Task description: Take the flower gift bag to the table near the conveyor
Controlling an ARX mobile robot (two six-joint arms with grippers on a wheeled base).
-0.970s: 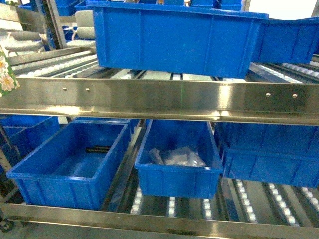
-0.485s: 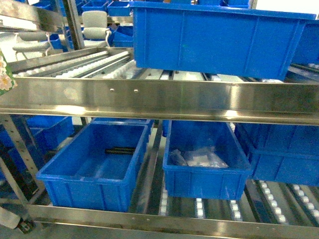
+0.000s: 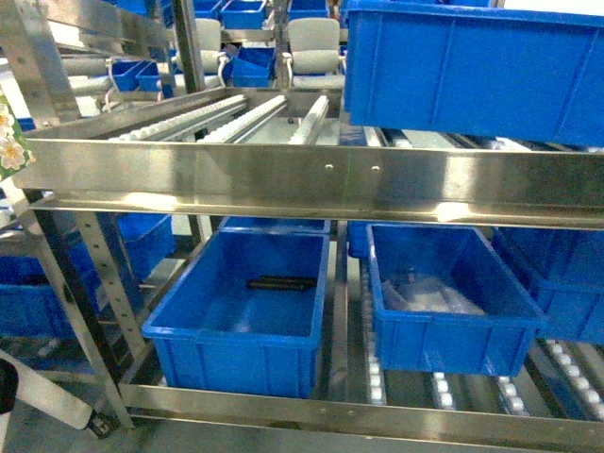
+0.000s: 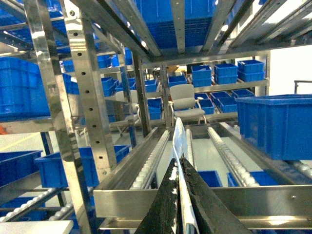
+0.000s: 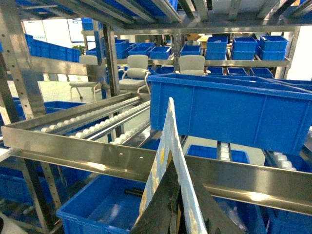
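The flower gift bag point(image 3: 9, 142) shows only as a sliver of white flowers at the left edge of the head view. My left gripper point(image 4: 178, 159) is shut on a thin white bag edge point(image 4: 179, 136) that stands up between its black fingers. In the right wrist view my right gripper point(image 5: 178, 168) is shut on a white bag panel point(image 5: 168, 131) with yellow flower marks. The conveyor point(image 3: 283, 175), a steel rack with lanes of white rollers, fills the view straight ahead. A white flat corner point(image 4: 22, 227), perhaps the table, sits at the lower left.
Blue bins sit on the rack: one large bin point(image 3: 472, 71) on the upper lane at the right, two open bins point(image 3: 241, 311) point(image 3: 444, 311) on the lower lane. A steel upright point(image 3: 66, 236) stands at the left. A white leg with a black caster point(image 3: 97, 425) is at the lower left.
The head view has swung left: the rack's bins have slid to the right in frame and the left upright has come into view. The flower sliver stays at the left edge.
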